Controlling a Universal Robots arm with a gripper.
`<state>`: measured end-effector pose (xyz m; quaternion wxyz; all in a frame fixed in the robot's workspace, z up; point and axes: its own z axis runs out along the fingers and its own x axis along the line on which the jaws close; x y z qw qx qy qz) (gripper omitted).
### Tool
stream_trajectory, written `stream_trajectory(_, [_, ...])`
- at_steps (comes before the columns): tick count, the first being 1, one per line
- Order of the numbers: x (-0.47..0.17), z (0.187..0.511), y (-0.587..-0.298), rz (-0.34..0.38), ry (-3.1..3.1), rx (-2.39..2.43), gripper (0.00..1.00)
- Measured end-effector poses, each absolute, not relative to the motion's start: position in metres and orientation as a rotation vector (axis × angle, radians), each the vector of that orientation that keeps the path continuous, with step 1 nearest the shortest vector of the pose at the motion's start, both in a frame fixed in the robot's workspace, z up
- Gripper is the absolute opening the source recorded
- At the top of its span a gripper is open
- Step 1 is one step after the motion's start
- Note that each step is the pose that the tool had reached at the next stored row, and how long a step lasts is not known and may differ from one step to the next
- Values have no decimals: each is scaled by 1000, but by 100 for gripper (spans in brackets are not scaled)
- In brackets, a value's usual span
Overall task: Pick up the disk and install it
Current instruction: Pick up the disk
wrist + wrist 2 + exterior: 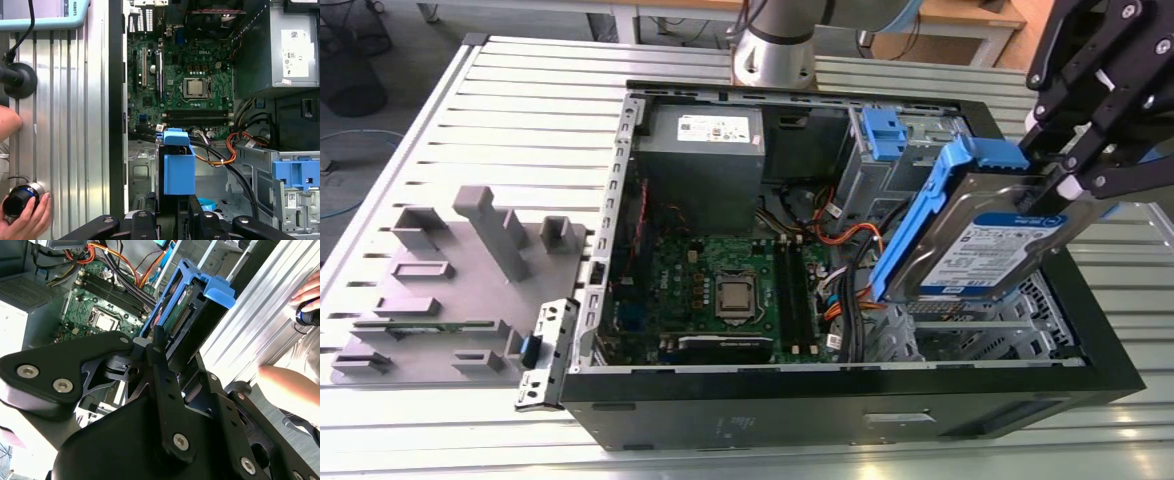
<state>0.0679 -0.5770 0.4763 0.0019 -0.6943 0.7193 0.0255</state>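
The disk (983, 245), a silver hard drive with a white-and-blue label in a blue carrier frame, hangs tilted over the open computer case (854, 400), at the exterior view's right. My black gripper (1065, 185) is shut on the disk's upper end. Under the disk lies a metal drive cage (961, 330). In the first wrist view, the disk's blue frame (179, 170) is edge-on between my fingers (145, 222), above the case floor. The second wrist view has the disk (182, 315) edge-on with its connector side showing, just past my gripper (175, 347).
Inside the case are a green motherboard (727, 290), a grey power-supply box (704, 150), orange and black cables (847, 240) and a bay with a blue latch (881, 135). A grey fixture (454, 270) stands at the exterior view's left. A person's hand (27, 217) rests beside the case.
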Motion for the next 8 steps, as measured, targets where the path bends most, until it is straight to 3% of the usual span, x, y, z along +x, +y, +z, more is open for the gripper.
stream_trajectory(8, [71,470,-577,80,2257,-2178,35])
